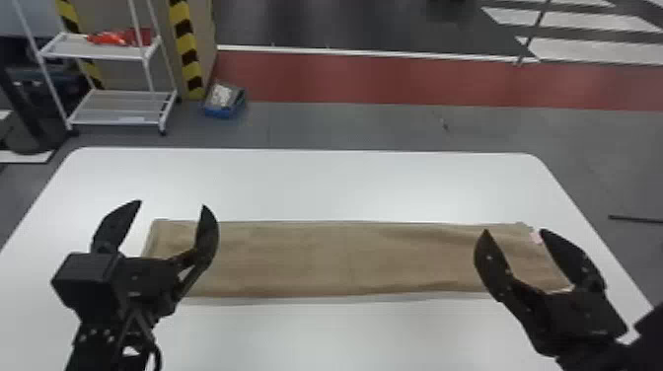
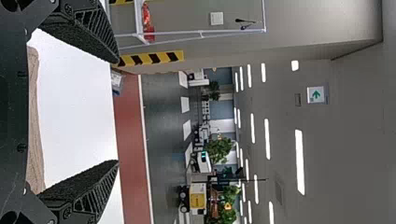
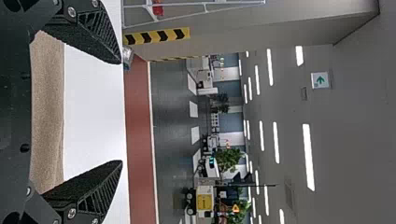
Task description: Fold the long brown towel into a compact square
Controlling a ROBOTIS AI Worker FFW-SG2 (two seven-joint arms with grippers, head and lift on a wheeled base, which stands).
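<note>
Evidently, the work stands at the start of the crosswise folding: the brown towel (image 1: 345, 261) lies as a long, narrow strip across the tabletop (image 1: 315, 182), its length running from the robot's left to its right. The strip is nearly flat, with shallow ripples toward its right portion; a small pale tag (image 1: 535, 238) shows near the far corner of the right end. A slightly offset lower edge along the near side suggests more than one layer, so a lengthwise fold is probably complete.

The left gripper (image 1: 172, 204) is seen over the left end and the right gripper (image 1: 514, 230) over the right end. Each has its two fingers spread wide, with no cloth clamped between them.

To approach a compact square, the strip must be shortened, presumably by carrying one end inward over the middle and then folding again. The next move calls for lowering a gripper at an end, closing on all the layers together, and lifting the cloth in a low arc. A pinch that catches only the top layer would likely skew the fold; dragging could shift the whole strip.
</note>
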